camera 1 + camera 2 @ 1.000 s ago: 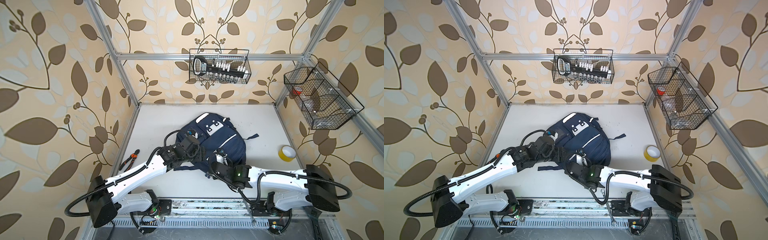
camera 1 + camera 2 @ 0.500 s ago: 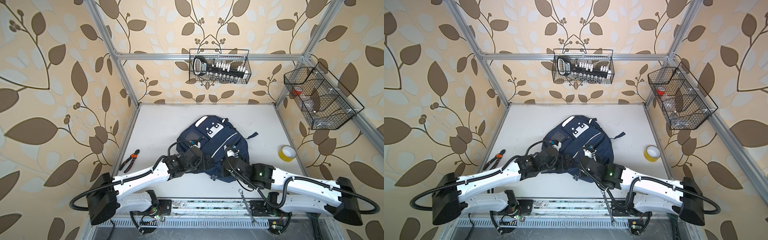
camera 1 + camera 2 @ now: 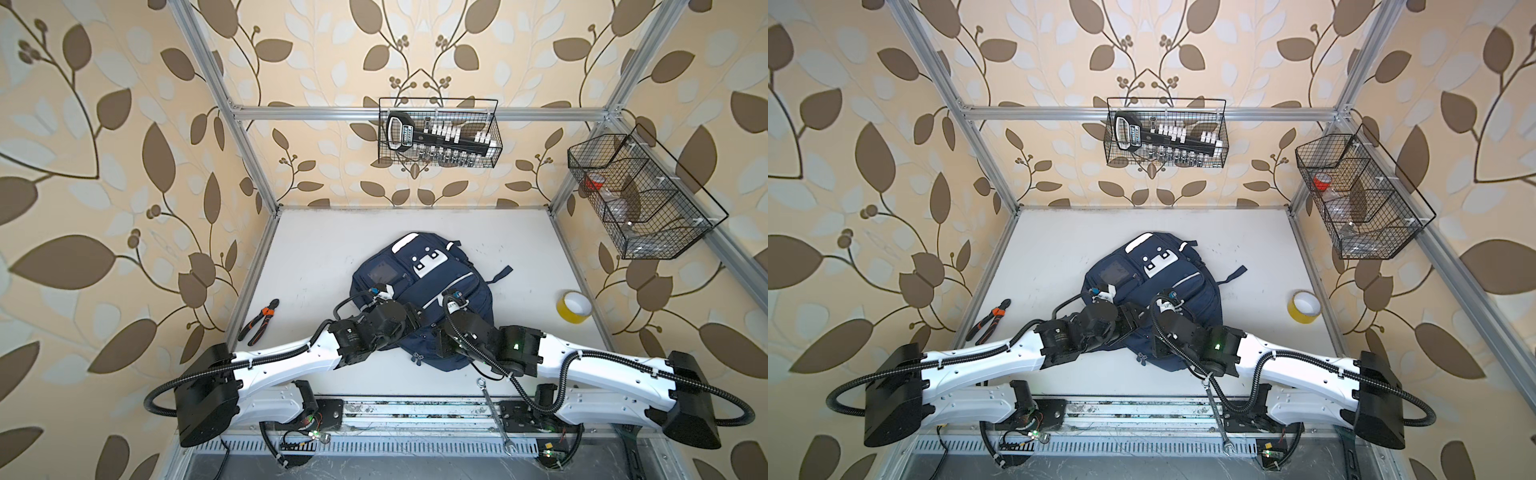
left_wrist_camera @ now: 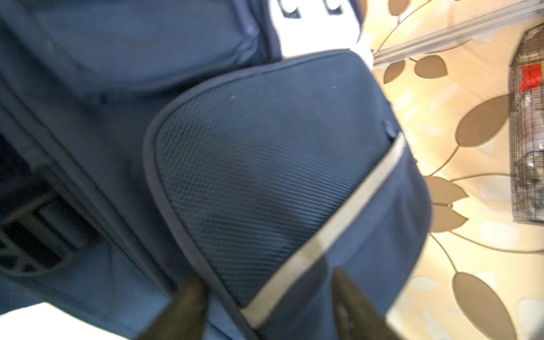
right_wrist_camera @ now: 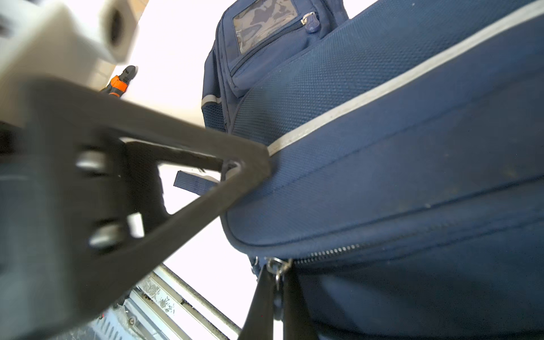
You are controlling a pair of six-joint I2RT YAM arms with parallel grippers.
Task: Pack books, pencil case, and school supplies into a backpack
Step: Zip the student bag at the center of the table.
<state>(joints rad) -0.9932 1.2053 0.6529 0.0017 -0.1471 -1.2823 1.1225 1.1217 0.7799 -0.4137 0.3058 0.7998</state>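
readable text: none | label on black tool handle: too small to read

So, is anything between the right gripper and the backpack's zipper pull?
Nothing visible. The right gripper is shut on the zipper pull at the near edge of the backpack. The left gripper sits on the backpack's front, off to the side.

Both top views look down from high above my near side and share the whole table. My left wrist camera sits very close to the backpack, facing far right. My right wrist camera, equally close, faces left.
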